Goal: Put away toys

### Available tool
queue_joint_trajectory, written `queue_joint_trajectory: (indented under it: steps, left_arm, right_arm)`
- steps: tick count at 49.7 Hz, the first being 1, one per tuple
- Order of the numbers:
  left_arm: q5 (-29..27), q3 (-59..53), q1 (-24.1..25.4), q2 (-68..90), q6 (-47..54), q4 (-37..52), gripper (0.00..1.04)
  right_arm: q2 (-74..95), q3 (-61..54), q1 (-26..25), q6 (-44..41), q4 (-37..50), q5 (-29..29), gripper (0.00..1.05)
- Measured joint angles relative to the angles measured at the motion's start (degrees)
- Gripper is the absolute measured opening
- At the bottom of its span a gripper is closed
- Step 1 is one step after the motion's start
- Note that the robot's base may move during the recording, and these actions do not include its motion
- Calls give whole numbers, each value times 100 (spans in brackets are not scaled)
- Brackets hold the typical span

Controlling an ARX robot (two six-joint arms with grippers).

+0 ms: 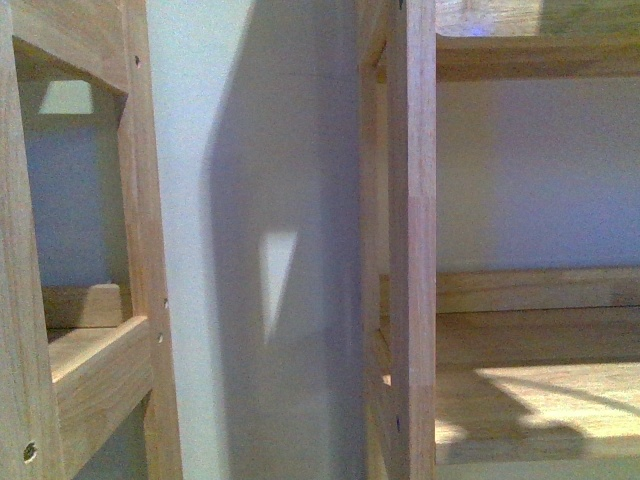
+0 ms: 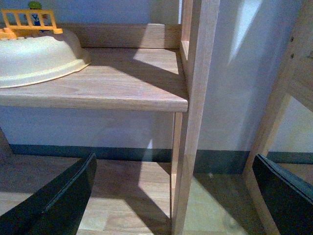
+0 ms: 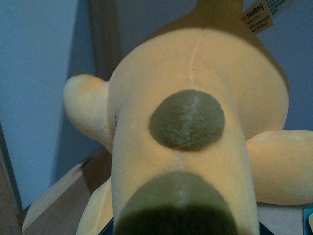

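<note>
Close up, plush toy (image 3: 195,122) fills right wrist view, right tool hidden.

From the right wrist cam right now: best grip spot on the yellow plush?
Grip the yellow plush across its rounded trunk, just behind the dark green patch, coming from the cam's side. The body is broad and soft there, so the jaws can sink in; the stubby limbs sticking out either side are floppier holds.
</note>
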Motion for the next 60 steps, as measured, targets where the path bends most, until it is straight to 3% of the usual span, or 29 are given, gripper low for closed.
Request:
queue_joint_trajectory:
  steps: [26,60]
  left_arm:
    - [0,0,0,0,0,0,99]
    - [0,0,0,0,0,0,99]
  right_arm:
    - [627,667,-195,1888,57,-219,20]
    - [1143,1309,-223,2079,-813,-896,20]
